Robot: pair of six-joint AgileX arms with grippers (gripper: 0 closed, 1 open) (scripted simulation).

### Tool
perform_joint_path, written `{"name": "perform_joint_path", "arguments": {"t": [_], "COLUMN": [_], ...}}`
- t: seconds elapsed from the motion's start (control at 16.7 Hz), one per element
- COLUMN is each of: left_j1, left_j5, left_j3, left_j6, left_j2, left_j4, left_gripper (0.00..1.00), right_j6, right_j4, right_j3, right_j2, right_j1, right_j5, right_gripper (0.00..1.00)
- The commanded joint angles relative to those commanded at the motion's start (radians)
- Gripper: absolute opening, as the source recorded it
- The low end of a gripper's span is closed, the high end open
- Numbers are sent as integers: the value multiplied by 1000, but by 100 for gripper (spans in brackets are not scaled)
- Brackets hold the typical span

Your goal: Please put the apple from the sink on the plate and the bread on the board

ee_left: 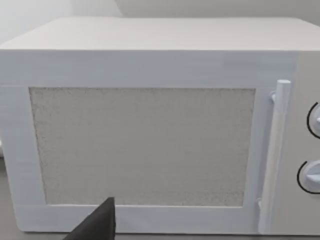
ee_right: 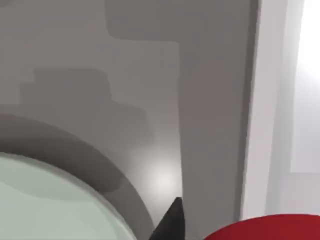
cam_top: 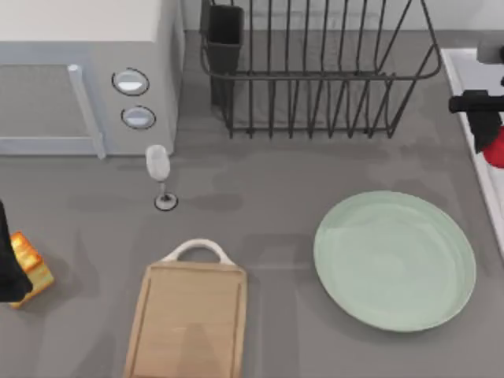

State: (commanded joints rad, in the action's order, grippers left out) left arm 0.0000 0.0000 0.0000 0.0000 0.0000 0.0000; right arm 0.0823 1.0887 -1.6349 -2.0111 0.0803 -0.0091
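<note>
From above, my left tool (cam_top: 11, 272) sits at the far left edge of the grey surface (cam_top: 268, 220), its dark fingers beside the bread (cam_top: 30, 266), a thick golden chunk with orange-brown crust, well left of the board (cam_top: 189, 323). That board is pale wood, rectangular, with a groove round its edge and a white arched handle (cam_top: 197, 250) pointing toward a small clear wine glass (cam_top: 160, 175). My right tool (cam_top: 484, 126) is at the right edge, over the white rim of the sink (cam_top: 465, 87), its fingers closed on the red apple. The round mint-green plate (cam_top: 394, 260) lies bare, left of the sink. A black wire dish rack (cam_top: 315, 71) stands at the back. The left wrist view adds the white microwave (ee_left: 150, 135) face on: a speckled door window, a vertical bar handle, two dials, and one dark fingertip (ee_left: 100, 222). The right wrist view, closer in, shows the plate's shallow rim (ee_right: 60, 200), the sink's raised edge (ee_right: 260, 125) and the apple's smooth red curve (ee_right: 265, 229).
</note>
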Motion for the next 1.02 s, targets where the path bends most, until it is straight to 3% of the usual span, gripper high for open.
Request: {"name": "perform_joint_path", "arguments": {"t": [0.54, 0.96, 1.02], "left_j1": [0, 0, 0], "left_j5": [0, 0, 0], "left_j3": [0, 0, 0], "left_j6": [0, 0, 0], "left_j2": [0, 0, 0], "left_j4": [0, 0, 0], "left_gripper": [100, 100, 100], "right_j6": [377, 414, 414], "right_j4": [133, 147, 147], "right_j3": [100, 110, 110], "right_j2": [140, 151, 151], "right_j1": [367, 402, 402], "right_j5": [8, 10, 10], "right_gripper": [0, 0, 8]}}
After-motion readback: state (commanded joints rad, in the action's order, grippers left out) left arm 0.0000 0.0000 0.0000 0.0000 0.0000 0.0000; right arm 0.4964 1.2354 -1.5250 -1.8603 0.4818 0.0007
